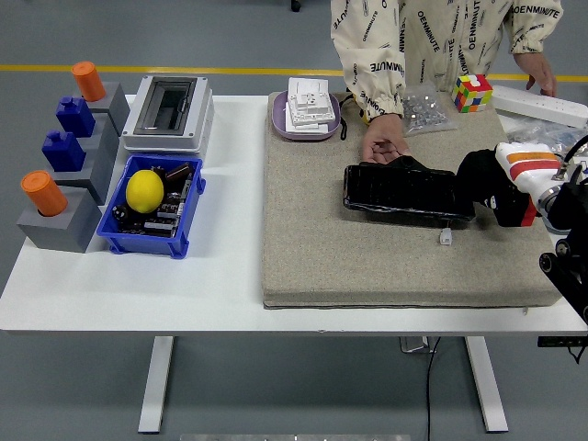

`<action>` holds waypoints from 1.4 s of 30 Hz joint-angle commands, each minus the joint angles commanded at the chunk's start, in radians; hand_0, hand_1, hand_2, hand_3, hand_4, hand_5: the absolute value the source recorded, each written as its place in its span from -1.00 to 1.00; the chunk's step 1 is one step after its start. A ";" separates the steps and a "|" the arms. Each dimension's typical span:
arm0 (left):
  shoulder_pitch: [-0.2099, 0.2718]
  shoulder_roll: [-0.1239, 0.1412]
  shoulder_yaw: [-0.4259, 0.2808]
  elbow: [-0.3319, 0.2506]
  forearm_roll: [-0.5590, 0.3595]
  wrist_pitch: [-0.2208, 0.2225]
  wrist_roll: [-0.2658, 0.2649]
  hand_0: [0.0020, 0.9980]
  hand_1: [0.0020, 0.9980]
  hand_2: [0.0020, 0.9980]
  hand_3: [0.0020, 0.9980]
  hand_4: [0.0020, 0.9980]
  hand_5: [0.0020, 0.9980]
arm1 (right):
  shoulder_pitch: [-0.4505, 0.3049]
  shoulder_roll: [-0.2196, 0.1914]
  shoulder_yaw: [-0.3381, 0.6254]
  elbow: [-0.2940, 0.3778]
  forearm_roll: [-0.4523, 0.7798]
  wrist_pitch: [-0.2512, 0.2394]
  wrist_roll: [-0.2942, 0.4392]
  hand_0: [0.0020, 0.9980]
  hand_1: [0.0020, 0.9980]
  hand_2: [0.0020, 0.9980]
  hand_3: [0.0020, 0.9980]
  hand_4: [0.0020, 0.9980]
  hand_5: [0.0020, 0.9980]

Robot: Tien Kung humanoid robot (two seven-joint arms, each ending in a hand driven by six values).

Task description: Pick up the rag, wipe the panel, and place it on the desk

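Observation:
A black panel lies flat on the beige mat, right of its middle. My right hand, white with orange and red stripes, is curled on a black rag that presses down at the panel's right end. A person at the far side rests one hand on the panel's far left edge. The left arm does not show.
On the mat just in front of the panel lies a small white part. A purple tray of white switches, a bag of screws and a colour cube line the back. The left side holds a blue bin and a grey box.

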 joint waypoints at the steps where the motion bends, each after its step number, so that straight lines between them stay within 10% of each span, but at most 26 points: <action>1: 0.000 0.000 -0.001 0.000 0.001 0.000 0.000 0.29 0.38 0.47 0.13 0.19 -0.07 | 0.000 -0.003 0.003 0.001 0.000 0.000 0.000 -0.66 -0.32 -0.12 -0.15 0.94 -0.84; 42: 0.002 0.009 -0.002 0.000 0.010 0.000 0.003 0.29 0.38 0.47 0.13 0.19 -0.07 | 0.089 0.235 -0.121 -0.006 0.008 -0.009 -0.003 -0.66 -0.32 -0.12 -0.15 0.94 -0.83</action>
